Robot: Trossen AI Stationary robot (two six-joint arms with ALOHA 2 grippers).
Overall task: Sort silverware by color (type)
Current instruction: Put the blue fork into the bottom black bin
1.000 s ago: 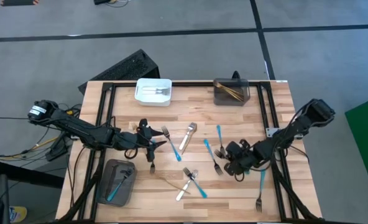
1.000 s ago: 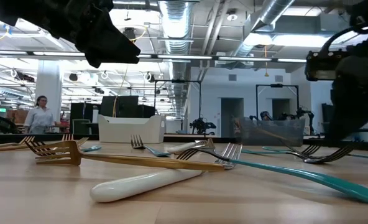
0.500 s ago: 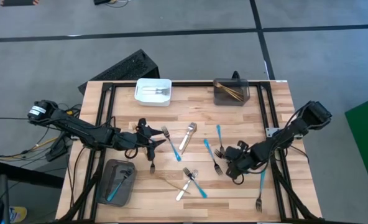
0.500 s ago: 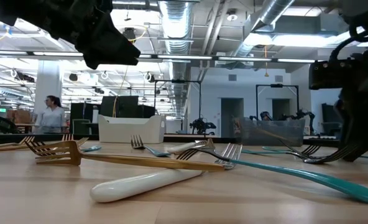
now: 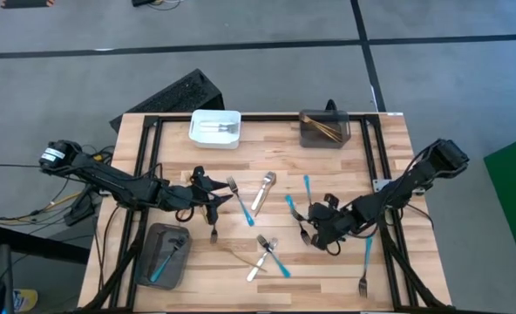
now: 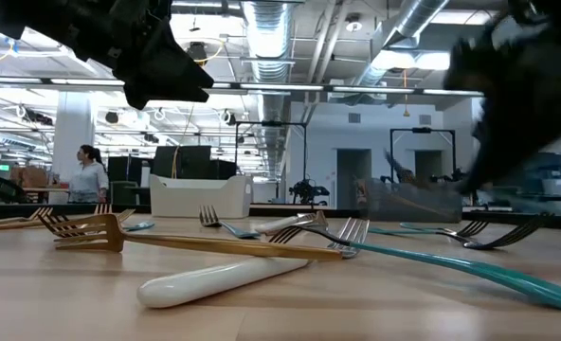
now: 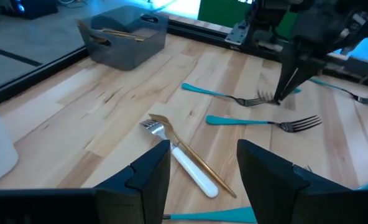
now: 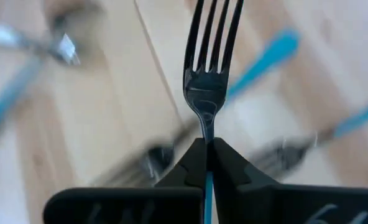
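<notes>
The right gripper [image 5: 313, 225] has come in toward the table's middle since half a second ago, and its jaws, wide then, are now clamped on the neck of a dark-tined fork [image 8: 206, 78] with a blue handle, tines pointing straight ahead. The left gripper [image 5: 213, 202] has not shifted; it hovers left of centre with jaws spread apart and nothing between them.

Nearest the front edge of the pale, straight-grained wooden table [image 5: 328, 270] lies a lone blue-handled fork [image 5: 362, 284] on the right. On the left sits a dark grey rectangular bin [image 5: 163, 254] with rounded corners, holding a blue-handled piece. At centre front, a gold fork [image 6: 181, 241], a white-handled fork [image 6: 228, 273] and a teal-handled fork [image 6: 451, 265] cross one another, slim and glossy.

Farther in, at mid table, a blue-handled fork [image 5: 238, 199] lies just beside the left gripper, a white-handled piece [image 5: 263, 192] angles next to it, and more blue-handled forks [image 5: 308, 189] lie near the right gripper.

At the far edge stand a white bin [image 5: 215, 128] with silver pieces inside and a translucent dark bin [image 5: 324, 129] with gold ones. Beyond the table, a person [image 6: 88, 178] stands in the room.
</notes>
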